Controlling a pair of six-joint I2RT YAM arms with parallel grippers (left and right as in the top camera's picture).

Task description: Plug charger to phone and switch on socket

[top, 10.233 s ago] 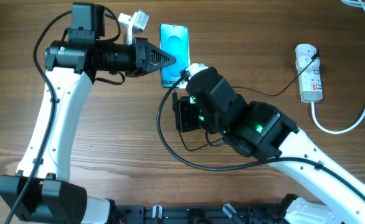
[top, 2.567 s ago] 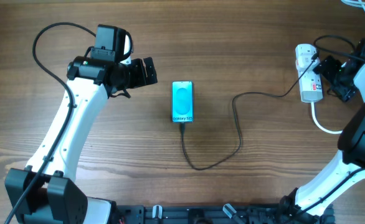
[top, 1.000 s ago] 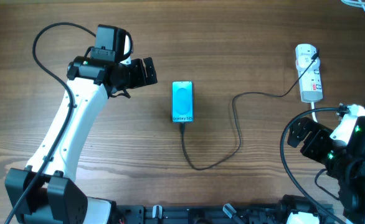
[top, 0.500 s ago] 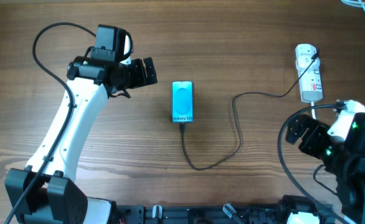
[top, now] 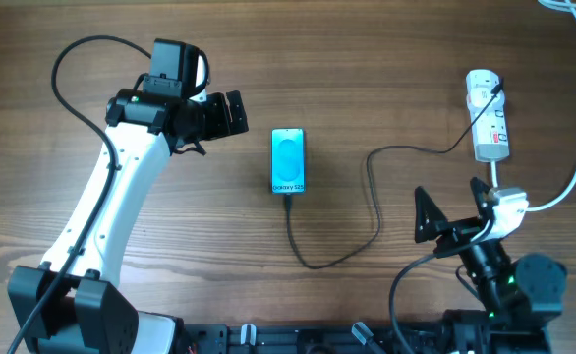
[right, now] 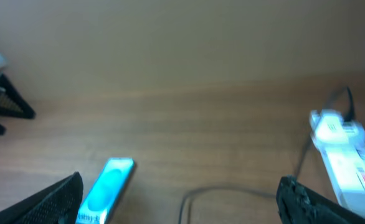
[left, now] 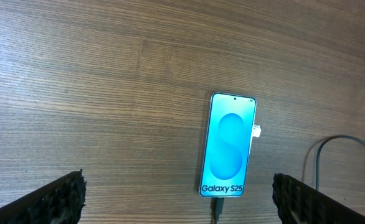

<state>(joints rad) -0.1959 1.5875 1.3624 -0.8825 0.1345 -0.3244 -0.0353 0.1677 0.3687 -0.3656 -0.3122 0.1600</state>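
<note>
The phone (top: pixel 288 161) lies flat mid-table, teal screen up, its lettered end toward the front edge. The charger (top: pixel 374 197), a thin black cable, meets that end, loops over the wood and runs up to the socket (top: pixel 489 120) at the far right. My left gripper (top: pixel 231 113) hovers open just left of the phone, which the left wrist view shows as the phone (left: pixel 228 144) with the charger (left: pixel 217 211) at its lower end. My right gripper (top: pixel 452 208) is open near the front right, below the socket. The blurred right wrist view takes in the phone (right: pixel 104 190), the charger (right: pixel 232 190) and the socket (right: pixel 344 155).
A thick white cord (top: pixel 553 197) curves from the socket's near end up along the right edge. The left arm (top: pixel 111 216) crosses the left side of the wooden table (top: pixel 219 246). The right arm's base (top: pixel 514 285) sits at the front right.
The right arm has swung back from the right edge toward the front and turned, so its open gripper now points across the table. Left arm has drawn back from the phone, and phone and cable have moved toward the front.
</note>
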